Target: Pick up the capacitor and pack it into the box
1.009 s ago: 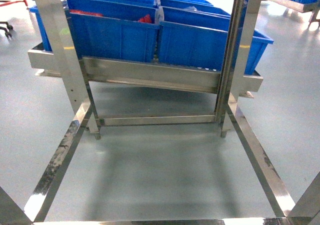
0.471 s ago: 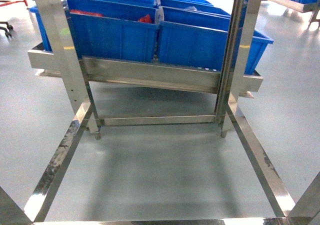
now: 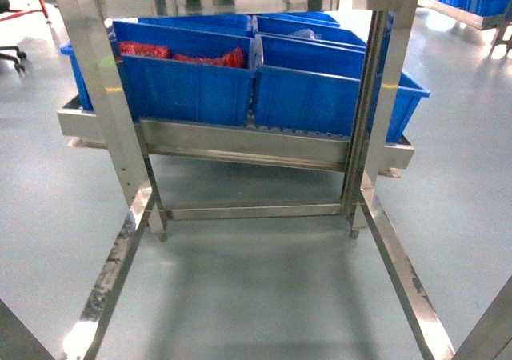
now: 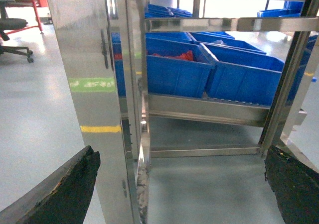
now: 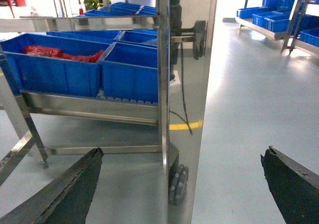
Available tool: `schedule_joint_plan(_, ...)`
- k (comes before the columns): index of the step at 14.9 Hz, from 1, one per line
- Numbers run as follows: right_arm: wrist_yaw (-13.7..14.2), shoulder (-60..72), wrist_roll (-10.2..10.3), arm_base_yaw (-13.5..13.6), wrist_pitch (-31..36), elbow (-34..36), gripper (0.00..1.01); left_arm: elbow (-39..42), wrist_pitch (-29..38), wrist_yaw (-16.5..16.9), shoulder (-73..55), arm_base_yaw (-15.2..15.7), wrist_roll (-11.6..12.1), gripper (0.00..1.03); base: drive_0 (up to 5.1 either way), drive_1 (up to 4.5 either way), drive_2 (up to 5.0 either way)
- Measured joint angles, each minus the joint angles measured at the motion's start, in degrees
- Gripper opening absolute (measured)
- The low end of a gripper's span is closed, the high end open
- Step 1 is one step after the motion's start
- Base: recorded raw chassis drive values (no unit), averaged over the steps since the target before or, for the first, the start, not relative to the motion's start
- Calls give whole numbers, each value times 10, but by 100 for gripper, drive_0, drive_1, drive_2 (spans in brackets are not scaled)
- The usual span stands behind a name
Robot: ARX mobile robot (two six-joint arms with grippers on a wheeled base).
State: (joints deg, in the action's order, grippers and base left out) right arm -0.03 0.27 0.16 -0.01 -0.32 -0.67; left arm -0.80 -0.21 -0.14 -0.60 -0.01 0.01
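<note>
Neither the box nor any capacitor I can recognise appears in any view. My left gripper [image 4: 180, 154] is open, its dark fingers [image 4: 75, 184] spread wide at the bottom corners of the left wrist view with nothing between them. My right gripper [image 5: 182, 153] is open too, its fingers [image 5: 286, 179] far apart and holding nothing. Neither gripper appears in the head view. Both hang in front of a steel rack, above the grey floor.
A steel rack [image 3: 240, 140] holds big blue bins [image 3: 188, 92]; one holds red items [image 3: 204, 57]. Upright steel posts stand close ahead of each gripper [image 4: 94, 84] [image 5: 187, 109]. Low steel rails [image 3: 400, 272] run along the floor. A steel post with a yellow band and more bins [image 5: 269, 17] are at the right.
The head view has shifted: the rack and bins sit lower and a little farther off, and an upper crossbar has come into view at the top.
</note>
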Motion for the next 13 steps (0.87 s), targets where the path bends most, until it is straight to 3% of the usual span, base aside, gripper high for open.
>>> schedule_joint_plan(13,0,0,-1,0,1,0,98,0,0,2,0,0,0,98,0,0,0)
